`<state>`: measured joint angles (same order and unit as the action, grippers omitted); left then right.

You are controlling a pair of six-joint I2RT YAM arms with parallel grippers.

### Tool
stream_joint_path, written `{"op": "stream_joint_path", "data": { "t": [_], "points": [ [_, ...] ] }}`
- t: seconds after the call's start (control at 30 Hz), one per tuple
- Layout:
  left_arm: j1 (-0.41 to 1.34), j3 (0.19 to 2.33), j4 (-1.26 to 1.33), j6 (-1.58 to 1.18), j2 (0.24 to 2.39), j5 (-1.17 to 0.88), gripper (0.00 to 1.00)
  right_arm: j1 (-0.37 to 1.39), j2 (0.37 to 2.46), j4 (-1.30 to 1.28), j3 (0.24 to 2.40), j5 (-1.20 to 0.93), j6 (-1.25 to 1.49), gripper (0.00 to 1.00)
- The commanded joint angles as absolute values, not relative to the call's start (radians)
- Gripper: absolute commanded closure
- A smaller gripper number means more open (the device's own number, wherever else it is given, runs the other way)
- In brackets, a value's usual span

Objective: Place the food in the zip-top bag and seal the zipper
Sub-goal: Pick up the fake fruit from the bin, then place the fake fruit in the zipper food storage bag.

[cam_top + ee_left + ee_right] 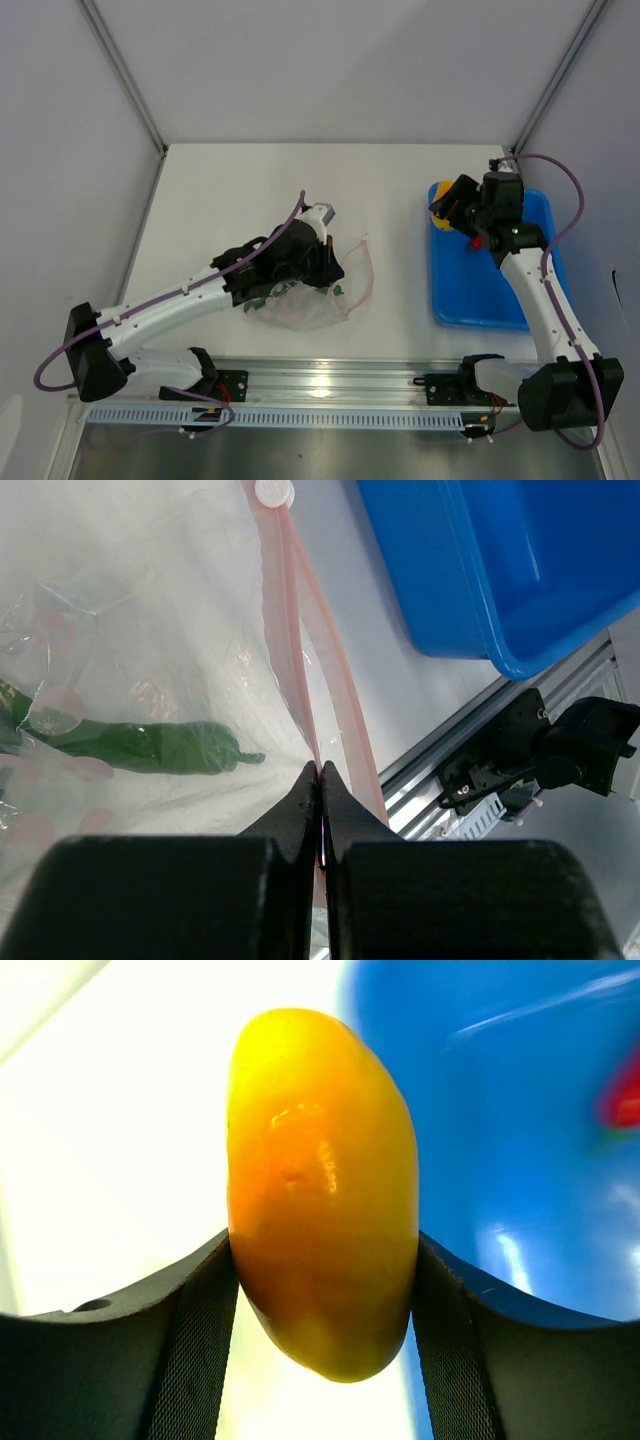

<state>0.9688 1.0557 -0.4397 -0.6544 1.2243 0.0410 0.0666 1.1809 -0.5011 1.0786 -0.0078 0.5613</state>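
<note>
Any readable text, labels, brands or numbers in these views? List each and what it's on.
None readable in any view.
zip-top bag: faint pink dots only, no lettering.
blue bin: plain, no label showing.
yellow-orange piece: plain.
rail: any marking is too small to read.

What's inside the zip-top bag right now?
A dark green piece lies inside the zip-top bag. The left gripper covers the rest, so more food may be hidden.
</note>
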Motion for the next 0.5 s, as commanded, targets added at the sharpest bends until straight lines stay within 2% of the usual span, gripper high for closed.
{"op": "stream_joint_path", "data": {
  "t": [0.0, 0.3, 0.47],
  "points": [
    [0.962, 1.111, -0.440, -0.649, 1.238, 0.038, 0.99, 0.142, 1.128, -0.597, 1.111, -0.329, 0.485, 0.55],
    [0.962, 1.138, -0.451, -0.663, 1.267, 0.029, 0.99, 0.232, 0.986, -0.595, 0.959, -0.739, 0.524, 0.57],
    [0.962, 1.149, -0.456, -0.667, 1.273, 0.026, 0.99, 0.270, 1.012, -0.575, 0.888, -0.889, 0.568, 0.58]
  ]
}}
